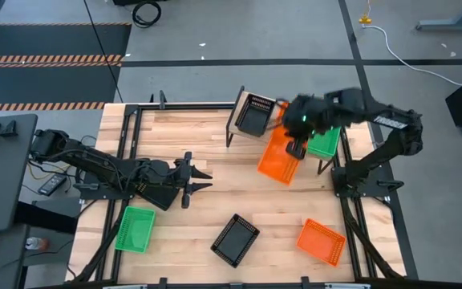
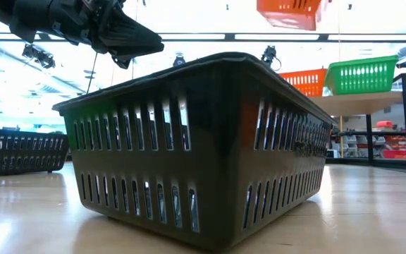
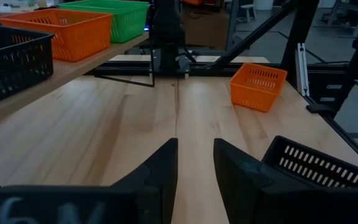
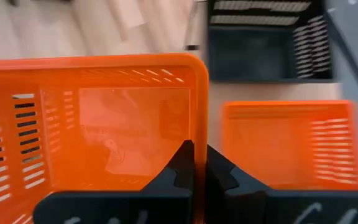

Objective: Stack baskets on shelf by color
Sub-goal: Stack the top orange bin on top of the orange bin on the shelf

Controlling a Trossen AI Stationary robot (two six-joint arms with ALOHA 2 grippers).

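My right gripper (image 1: 297,147) is shut on an orange basket (image 1: 278,158) held in the air beside the shelf (image 3: 73,70). It shows high in the low view (image 2: 292,13). On the shelf plank stand a black basket (image 1: 255,115), an orange basket (image 4: 291,143) and a green basket (image 1: 326,143). My left gripper (image 3: 196,155) is open and empty above the table's left middle, near a black basket (image 3: 319,168). My right gripper holds the orange basket by the rim of one side wall (image 4: 199,118), near a corner. One finger (image 4: 182,167) is inside the basket and one outside. The fingers come from above, pointing down. The basket hangs below them, lifted clear and tilted.
On the tabletop lie a green basket (image 1: 135,229) at the near left, a black basket (image 1: 235,239) at the near middle and an orange basket (image 1: 321,241) at the near right. The shelf's thin black legs (image 1: 233,128) stand on the table's far right part.
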